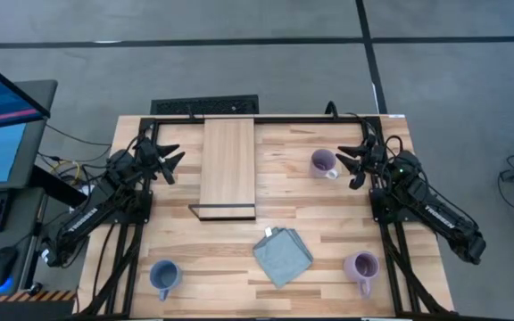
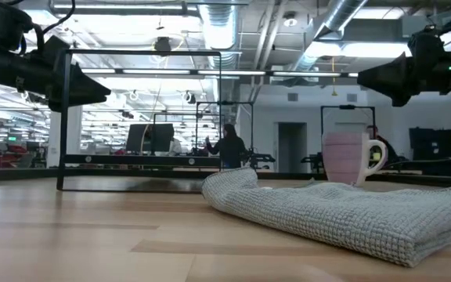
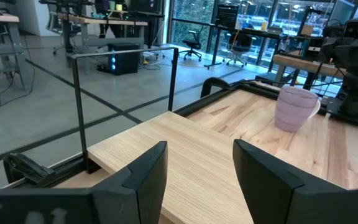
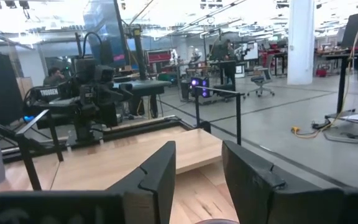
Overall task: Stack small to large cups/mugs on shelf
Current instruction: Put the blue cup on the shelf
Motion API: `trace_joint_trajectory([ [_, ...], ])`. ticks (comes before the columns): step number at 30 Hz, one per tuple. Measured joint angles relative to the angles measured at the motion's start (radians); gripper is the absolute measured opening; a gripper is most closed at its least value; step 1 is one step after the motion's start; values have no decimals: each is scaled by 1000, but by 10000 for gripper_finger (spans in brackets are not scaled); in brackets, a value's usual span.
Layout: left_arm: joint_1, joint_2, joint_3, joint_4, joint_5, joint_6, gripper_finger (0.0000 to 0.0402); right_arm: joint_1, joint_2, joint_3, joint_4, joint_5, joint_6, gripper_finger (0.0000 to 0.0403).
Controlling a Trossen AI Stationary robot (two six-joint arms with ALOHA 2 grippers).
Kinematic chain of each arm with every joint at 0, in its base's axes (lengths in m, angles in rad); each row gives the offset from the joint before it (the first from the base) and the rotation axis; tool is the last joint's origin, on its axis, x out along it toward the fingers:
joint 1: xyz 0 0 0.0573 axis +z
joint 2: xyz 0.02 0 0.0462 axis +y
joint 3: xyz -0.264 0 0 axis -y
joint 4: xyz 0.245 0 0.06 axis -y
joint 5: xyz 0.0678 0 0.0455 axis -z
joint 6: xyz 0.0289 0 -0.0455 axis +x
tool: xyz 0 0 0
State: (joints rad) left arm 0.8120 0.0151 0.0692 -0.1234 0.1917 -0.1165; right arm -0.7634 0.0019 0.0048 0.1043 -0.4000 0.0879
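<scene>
The shelf, a long light-wood board with a dark near edge, lies at the far middle of the table; it also shows ahead of the fingers in both wrist views. One lilac mug stands upright on its base right of the shelf. A second lilac mug stands near the front right, and a blue mug at the front left. My left gripper hovers open left of the shelf. My right gripper hovers open just right of the far lilac mug.
A folded grey-blue cloth lies between the two front mugs. A black metal frame runs along the table's far edge and beside the shelf. The far lilac mug stands between the shelf and the right arm.
</scene>
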Motion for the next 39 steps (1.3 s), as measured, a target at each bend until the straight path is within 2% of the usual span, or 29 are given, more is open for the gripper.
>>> trace_joint_trajectory([
  [7,0,0,0,0,0,0,174,0,0,0,0,0,3,153],
  [20,0,0,0,0,0,0,174,0,0,29,1,3,122,154],
  [39,0,0,0,0,0,0,174,0,0,35,1,5,122,154],
])
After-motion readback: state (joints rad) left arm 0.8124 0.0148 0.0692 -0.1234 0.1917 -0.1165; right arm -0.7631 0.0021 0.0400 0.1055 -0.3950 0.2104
